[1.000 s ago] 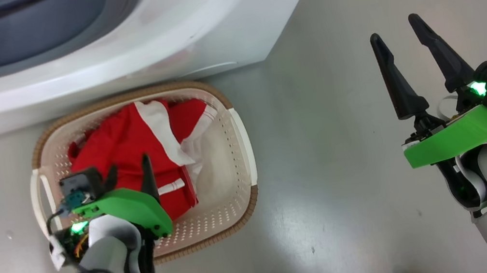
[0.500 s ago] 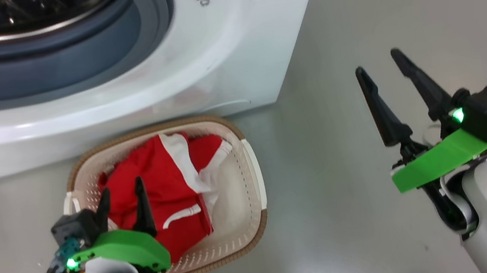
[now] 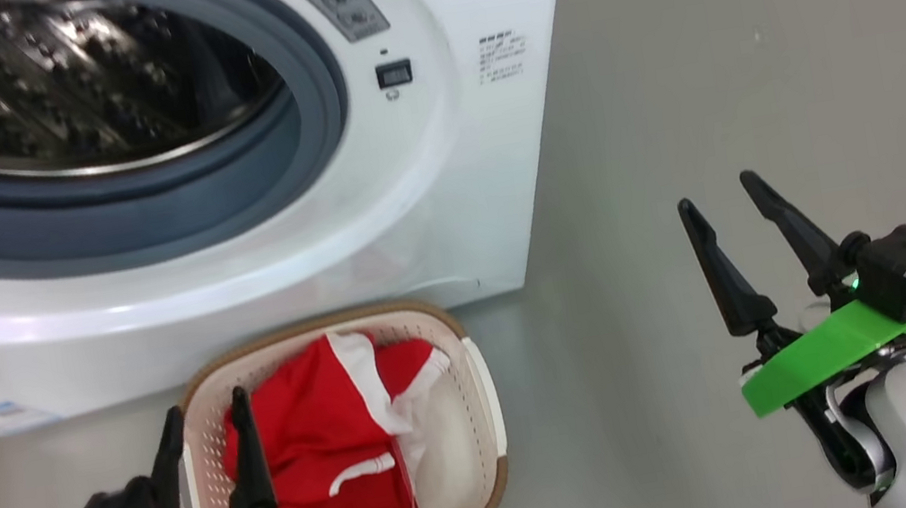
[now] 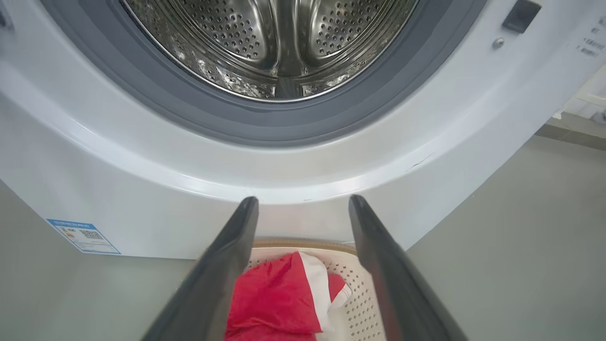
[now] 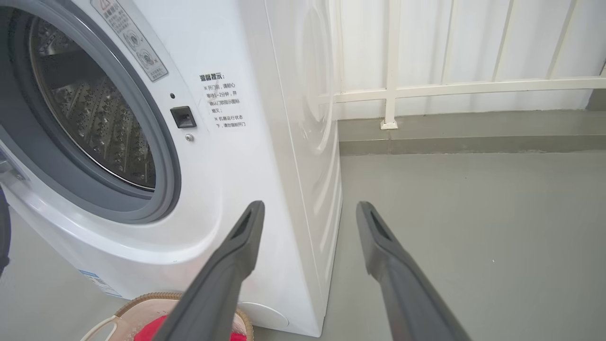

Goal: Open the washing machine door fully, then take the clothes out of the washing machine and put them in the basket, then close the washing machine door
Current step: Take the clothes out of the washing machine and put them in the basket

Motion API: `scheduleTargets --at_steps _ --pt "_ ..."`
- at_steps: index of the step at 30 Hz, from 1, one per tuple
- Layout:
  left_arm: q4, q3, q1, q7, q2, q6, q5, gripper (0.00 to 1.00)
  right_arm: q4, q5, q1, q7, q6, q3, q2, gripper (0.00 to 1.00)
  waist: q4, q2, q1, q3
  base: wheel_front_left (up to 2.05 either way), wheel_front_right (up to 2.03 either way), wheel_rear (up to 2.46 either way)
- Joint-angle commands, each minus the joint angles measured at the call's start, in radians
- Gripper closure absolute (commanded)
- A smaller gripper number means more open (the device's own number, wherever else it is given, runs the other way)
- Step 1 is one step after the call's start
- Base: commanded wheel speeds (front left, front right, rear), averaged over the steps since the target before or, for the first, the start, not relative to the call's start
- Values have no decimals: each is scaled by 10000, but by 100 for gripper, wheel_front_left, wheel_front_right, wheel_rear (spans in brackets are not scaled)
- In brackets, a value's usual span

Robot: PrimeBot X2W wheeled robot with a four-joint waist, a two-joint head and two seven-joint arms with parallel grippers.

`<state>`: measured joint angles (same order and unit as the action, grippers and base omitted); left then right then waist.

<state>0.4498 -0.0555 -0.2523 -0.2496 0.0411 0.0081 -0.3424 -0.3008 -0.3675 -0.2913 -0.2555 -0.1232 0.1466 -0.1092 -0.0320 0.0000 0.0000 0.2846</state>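
The white washing machine (image 3: 439,165) stands with its opening uncovered, and its steel drum (image 4: 274,42) holds no fabric that I can see. The washing machine door is swung aside, mostly out of view. On the floor against the machine's front sits the basket (image 3: 483,395) with the red and white clothes (image 3: 323,465) lying in it. My left gripper (image 3: 205,407) hovers open over the basket's left rim with nothing between its fingers. The left wrist view looks past that gripper (image 4: 303,201) at the clothes (image 4: 279,298). My right gripper (image 3: 718,194) is open over bare floor to the machine's right.
Grey floor (image 3: 750,61) stretches to the right of the machine. A white railing (image 5: 426,90) and a low kerb close off the far side. A small blue label (image 4: 83,236) sits low on the machine's front. The basket's rim (image 5: 142,299) peeks in at the right wrist view's bottom.
The head camera has tilted up, bringing the drum into view. My left gripper has drawn back from over the clothes to the basket's left edge. Both grippers stay open.
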Motion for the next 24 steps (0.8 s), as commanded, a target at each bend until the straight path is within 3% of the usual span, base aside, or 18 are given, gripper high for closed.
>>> scheduleTargets --at_steps 1,6,13,24 --pt "-546 411 252 -122 109 -91 179 0 201 87 163 -63 -75 171 77 0 -52 0 0 -621 0 0 0" --pt "-1868 597 797 -122 102 -261 1102 0 238 140 363 -63 -75 101 176 0 -75 0 0 -1015 0 0 0" --pt "-3174 915 1417 -122 95 -524 1152 0 434 469 588 -63 -75 46 249 0 -154 0 0 -1341 0 0 0" --pt "-3986 1113 2276 -122 92 -187 1317 0 1241 936 1051 -63 -75 -256 351 0 -236 0 0 -1726 0 0 0"
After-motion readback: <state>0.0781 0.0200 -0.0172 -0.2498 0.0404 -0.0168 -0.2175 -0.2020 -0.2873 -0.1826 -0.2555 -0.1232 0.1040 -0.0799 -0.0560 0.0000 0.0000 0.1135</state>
